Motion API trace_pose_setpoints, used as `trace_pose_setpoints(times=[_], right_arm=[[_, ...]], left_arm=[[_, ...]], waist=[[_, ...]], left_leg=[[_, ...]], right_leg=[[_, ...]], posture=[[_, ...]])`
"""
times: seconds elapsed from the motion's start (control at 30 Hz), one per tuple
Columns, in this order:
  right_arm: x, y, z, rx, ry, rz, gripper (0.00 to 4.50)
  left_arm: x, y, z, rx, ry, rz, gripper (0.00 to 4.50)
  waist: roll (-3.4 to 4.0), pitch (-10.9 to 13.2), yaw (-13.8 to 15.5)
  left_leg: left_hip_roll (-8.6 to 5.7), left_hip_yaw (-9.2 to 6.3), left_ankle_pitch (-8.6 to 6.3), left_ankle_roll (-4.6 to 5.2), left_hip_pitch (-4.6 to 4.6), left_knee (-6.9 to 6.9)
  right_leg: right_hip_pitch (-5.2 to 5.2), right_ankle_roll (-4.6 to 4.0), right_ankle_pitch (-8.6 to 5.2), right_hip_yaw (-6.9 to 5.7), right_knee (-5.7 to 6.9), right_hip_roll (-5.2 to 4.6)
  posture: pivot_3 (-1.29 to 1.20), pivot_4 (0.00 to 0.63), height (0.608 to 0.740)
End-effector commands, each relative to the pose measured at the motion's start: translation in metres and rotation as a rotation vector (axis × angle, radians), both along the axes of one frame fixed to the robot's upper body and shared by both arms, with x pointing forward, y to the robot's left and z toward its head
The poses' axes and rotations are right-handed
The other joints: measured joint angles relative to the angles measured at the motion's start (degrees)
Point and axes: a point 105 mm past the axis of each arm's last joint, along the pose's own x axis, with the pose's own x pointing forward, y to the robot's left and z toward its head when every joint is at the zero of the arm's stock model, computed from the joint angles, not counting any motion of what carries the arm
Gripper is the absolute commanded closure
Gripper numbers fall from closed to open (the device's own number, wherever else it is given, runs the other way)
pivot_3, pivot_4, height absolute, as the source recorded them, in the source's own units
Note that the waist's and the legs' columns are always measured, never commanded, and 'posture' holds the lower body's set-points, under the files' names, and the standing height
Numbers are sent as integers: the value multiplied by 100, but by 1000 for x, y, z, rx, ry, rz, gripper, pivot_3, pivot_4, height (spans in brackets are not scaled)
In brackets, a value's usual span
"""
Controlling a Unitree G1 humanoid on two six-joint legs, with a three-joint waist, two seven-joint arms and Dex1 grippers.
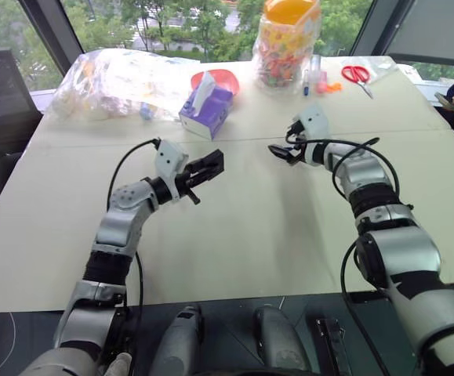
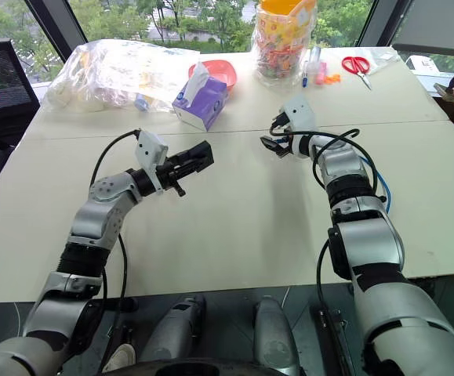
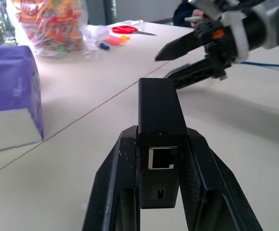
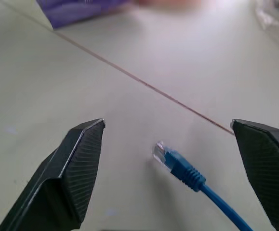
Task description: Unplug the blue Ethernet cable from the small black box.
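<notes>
Evidently the unplugging is done: the small black box (image 3: 159, 144) is sitting clamped between the closed fingers of the left gripper (image 1: 208, 168), held above the near-left part of the table (image 1: 258, 235), and its square socket is showing empty in the left wrist view. The blue Ethernet cable (image 4: 197, 183) is lying loose on the tabletop under the right gripper (image 4: 178, 173), whose jaws are standing wide apart with nothing between them but the freed plug, apart from both fingers. Judging from this, little is remaining beyond setting the box down. The box is looking matte and flat-sided, a narrow rectangular block with a smaller slot below the socket. The cable is showing a glossy bright-blue jacket, a ribbed boot and a clear plastic tip. The table is appearing pale, smooth and dull, crossed by a thin seam. Farther off, a purple tissue box (image 1: 206, 110), a crinkled clear bag (image 1: 117, 78), a sweets-filled jar (image 1: 288, 43) and red-handled scissors (image 1: 357, 75) are resting along the far edge.
</notes>
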Motion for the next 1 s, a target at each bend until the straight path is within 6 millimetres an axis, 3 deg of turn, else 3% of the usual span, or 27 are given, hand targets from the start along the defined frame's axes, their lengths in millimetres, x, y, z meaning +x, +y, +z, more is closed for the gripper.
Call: trace_pose_setpoints(times=[0.03,0.3,0.37,0.63,0.77,1.0], right_arm=[[-17,1,18,121,-29,9,79],[-80,16,-19,160,86,46,79],[-90,15,-25,150,108,51,0],[-101,3,-29,152,140,39,0],[-102,-5,-22,181,125,39,0],[-107,-17,-27,188,116,44,0]], left_arm=[[8,2,-2,-15,-1,28,4009],[16,8,-32,-6,75,54,4009],[16,9,-35,-5,78,55,2972],[12,31,-47,53,76,105,127],[4,54,-41,54,67,154,51],[-15,73,-22,42,41,209,51]], waist=[[-1,-1,4],[2,-4,-2],[2,-4,-2],[2,-4,27],[2,-4,-5],[2,-4,52]], left_leg=[[0,-1,0,0,0,0],[-2,-2,-1,2,-1,22],[-1,-2,-2,3,2,41],[-1,-2,-4,6,17,66],[0,-2,-6,9,17,61],[-1,-3,-8,10,16,60]], right_leg=[[0,0,0,0,0,0],[5,4,3,0,6,-1],[18,4,8,-1,7,0],[54,-2,15,-2,-12,0],[51,0,17,-1,-12,0],[54,-6,13,-2,-19,-3]], posture=[[0,150,728],[0,150,728],[0,150,728],[0,150,728],[0,150,728],[0,150,728]])
